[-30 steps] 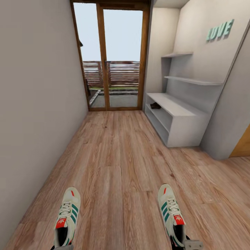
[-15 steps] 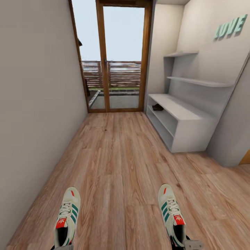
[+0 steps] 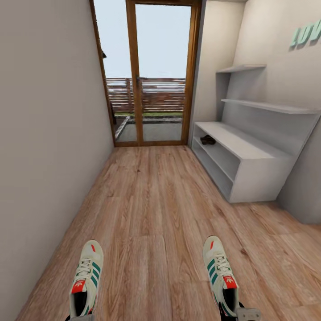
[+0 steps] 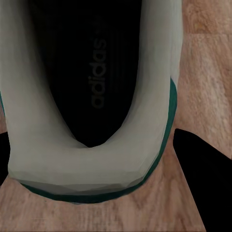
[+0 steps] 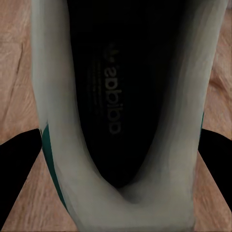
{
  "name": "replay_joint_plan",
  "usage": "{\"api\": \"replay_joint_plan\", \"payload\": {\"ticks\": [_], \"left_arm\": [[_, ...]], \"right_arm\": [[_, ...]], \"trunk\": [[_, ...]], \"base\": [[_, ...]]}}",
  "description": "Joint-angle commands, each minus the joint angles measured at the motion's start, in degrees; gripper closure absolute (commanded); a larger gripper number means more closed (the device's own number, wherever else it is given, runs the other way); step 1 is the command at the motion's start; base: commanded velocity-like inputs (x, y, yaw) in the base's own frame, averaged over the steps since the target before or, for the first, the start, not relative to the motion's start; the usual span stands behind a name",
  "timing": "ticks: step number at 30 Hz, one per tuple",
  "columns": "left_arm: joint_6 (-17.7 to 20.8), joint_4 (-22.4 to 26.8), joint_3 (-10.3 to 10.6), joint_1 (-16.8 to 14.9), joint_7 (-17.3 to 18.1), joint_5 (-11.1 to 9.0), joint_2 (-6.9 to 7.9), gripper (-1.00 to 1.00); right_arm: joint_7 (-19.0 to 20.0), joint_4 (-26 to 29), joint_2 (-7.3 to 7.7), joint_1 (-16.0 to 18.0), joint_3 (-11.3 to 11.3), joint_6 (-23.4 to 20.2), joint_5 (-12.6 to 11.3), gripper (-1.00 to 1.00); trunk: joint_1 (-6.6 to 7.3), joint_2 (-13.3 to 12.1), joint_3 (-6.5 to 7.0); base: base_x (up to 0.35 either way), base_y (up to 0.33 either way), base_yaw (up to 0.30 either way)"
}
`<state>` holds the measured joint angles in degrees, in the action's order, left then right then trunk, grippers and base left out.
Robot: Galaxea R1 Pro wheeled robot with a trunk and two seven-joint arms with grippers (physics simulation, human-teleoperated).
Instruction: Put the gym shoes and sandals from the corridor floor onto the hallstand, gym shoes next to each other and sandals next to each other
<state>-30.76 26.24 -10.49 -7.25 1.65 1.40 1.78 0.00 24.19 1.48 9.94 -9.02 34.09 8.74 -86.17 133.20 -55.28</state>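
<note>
Two big surfaces dominate: wood-grain corridor floor (image 3: 151,200) and the matte grey hallstand (image 3: 249,165) at right, a dark sandal (image 3: 207,140) under its top. Low in frame, each gripper clenches a gym shoe's heel: left gripper (image 4: 104,159) the left gym shoe (image 3: 86,278), right gripper (image 5: 121,164) the right gym shoe (image 3: 220,274). Smooth, rounded heels might slip loose in transit.

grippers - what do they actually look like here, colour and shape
Little of them shows. In the head view the right gripper appears as a pale grey, boxy block with dark parts beside it, and the left gripper as a sliver of grey with a dark edge. In the wrist views the fingers are plain matte black, wedge-shaped and tapering. No cables or markings can be seen.
</note>
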Motion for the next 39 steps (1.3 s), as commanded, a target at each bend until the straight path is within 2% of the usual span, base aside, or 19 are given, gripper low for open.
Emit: {"api": "replay_joint_plan", "payload": {"ticks": [1, 39], "left_arm": [[-0.2, 0.0, -0.2, 0.0, 0.1, 0.2, -0.03, 1.0], [-0.2, -0.1, -0.2, 0.0, 0.1, 0.2, -0.11, 1.0]], "right_arm": [[-0.1, 0.0, -0.05, 0.0, -0.4, 0.2, 0.6, 1.0], [0.3, 0.0, -0.16, 0.0, -0.3, 0.1, 0.7, 1.0]], "trunk": [[-0.02, 0.0, -0.05], [-0.02, 0.0, -0.05]], "base": [[0.308, 0.146, 0.0], [0.309, 0.143, 0.0]]}}
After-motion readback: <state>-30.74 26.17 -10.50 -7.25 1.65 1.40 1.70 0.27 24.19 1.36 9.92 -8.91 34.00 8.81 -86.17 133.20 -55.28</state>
